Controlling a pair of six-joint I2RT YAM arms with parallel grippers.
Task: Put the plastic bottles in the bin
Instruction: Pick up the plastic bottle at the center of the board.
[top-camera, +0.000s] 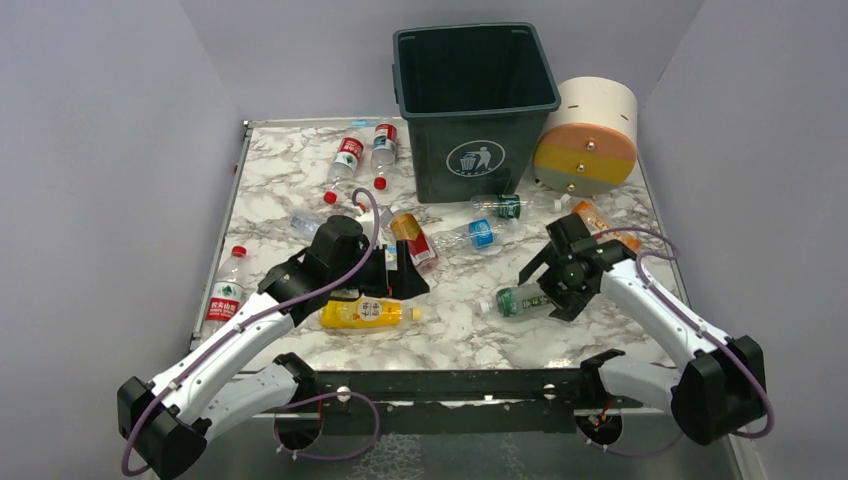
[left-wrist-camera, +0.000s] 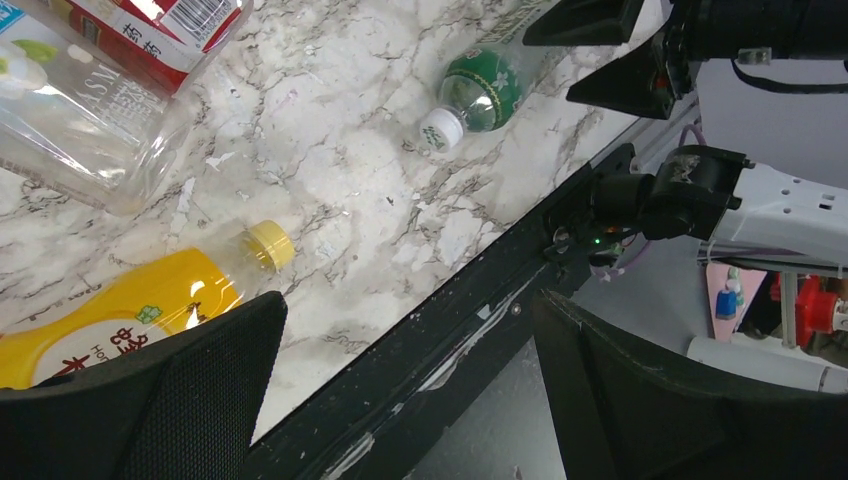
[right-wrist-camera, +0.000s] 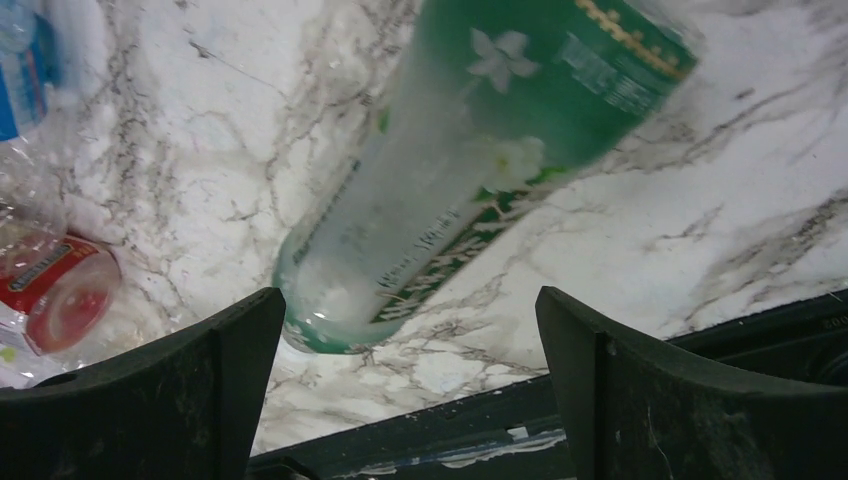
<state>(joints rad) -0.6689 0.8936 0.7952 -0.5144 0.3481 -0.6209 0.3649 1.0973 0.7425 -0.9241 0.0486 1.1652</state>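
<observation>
The green bottle lies on its side on the counter near the front edge, well apart from the bin. I judge it empty: light, thin-walled and slick, so best pinched across the labelled middle. My right tool hangs over it, spread wide, gripping nothing. My left tool is equally open and empty, above the yellow-orange bottle.
</observation>
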